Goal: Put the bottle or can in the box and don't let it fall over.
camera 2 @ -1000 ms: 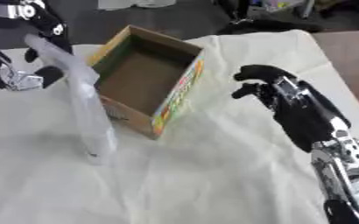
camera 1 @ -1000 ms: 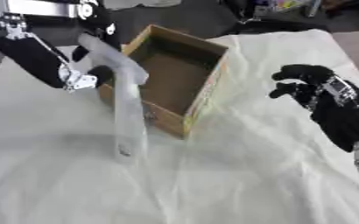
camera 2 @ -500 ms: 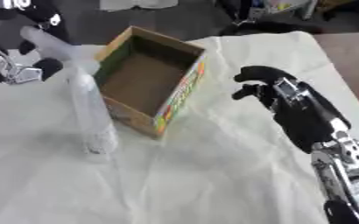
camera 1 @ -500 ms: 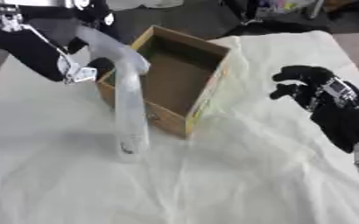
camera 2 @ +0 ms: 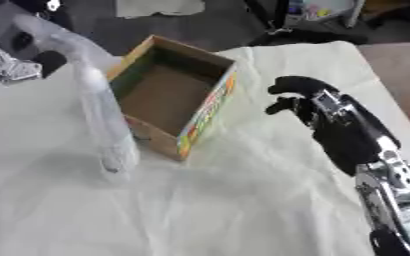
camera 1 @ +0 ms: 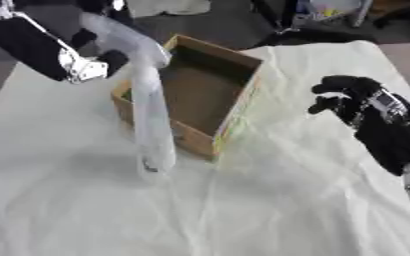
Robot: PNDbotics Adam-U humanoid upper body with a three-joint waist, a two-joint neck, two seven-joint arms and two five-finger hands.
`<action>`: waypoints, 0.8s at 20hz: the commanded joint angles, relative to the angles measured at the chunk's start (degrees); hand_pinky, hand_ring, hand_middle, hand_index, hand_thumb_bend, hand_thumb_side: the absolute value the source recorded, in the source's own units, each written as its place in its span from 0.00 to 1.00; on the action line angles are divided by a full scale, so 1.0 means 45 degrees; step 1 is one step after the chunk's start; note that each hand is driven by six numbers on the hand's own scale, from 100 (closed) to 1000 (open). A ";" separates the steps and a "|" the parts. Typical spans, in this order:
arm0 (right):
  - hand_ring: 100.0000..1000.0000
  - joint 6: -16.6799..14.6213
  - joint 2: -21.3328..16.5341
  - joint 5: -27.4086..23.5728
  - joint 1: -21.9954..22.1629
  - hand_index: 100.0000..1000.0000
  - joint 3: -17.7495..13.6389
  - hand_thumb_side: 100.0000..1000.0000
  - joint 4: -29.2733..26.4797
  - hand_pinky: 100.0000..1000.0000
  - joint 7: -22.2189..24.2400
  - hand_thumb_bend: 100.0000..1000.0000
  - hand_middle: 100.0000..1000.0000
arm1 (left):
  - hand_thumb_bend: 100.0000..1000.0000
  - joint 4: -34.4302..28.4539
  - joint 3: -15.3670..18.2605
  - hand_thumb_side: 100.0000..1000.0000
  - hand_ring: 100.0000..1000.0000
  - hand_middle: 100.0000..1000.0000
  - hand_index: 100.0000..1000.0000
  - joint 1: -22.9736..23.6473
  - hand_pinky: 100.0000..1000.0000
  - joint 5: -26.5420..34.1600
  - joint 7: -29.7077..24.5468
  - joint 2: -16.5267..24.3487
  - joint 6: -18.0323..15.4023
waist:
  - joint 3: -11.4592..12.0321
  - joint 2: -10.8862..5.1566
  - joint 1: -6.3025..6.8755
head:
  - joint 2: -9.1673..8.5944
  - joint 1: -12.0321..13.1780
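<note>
Still early — white cloth-covered table (camera 1: 270, 210) is carrying an open brown cardboard box (camera 1: 195, 95), sitting empty. Left hand (camera 1: 86, 67) is clamping the tall clear plastic bottle (camera 1: 152, 125) near its top, outside the box's near-left wall. Right hand (camera 1: 348, 97) is idling, fingers curled on nothing — lift-in remaining.

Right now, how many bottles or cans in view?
1. A clear bottle, tilted, held at its top by the left hand, hangs just left of the open box. The box looks empty; no cans visible.
</note>
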 commanded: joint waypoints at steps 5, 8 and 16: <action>0.65 -0.0032 -0.0165 -0.0095 -0.0053 0.78 -0.0120 0.74 -0.0113 0.99 -0.0073 0.00 0.73 | 0.00 0.0202 0.0579 0.14 0.19 0.35 0.42 -0.0436 0.55 0.0198 0.0328 0.0443 0.0176 | 0.0022 -0.0391 -0.0036 | -0.0048 0.0074; 0.65 -0.0037 -0.0184 -0.0096 -0.0072 0.78 -0.0120 0.74 -0.0123 0.99 -0.0082 0.00 0.73 | 0.00 0.0760 0.1010 0.15 0.18 0.34 0.42 -0.0599 0.55 0.0061 0.0717 0.0360 0.0274 | 0.0020 -0.0368 -0.0021 | -0.0096 0.0077; 0.65 0.0001 -0.0233 -0.0057 -0.0122 0.78 -0.0110 0.74 -0.0131 0.99 -0.0065 0.00 0.73 | 0.00 0.1918 0.1507 0.15 0.17 0.34 0.42 -0.0936 0.55 -0.0488 0.1558 0.0095 -0.0020 | -0.0090 -0.0280 0.0118 | -0.0257 0.0180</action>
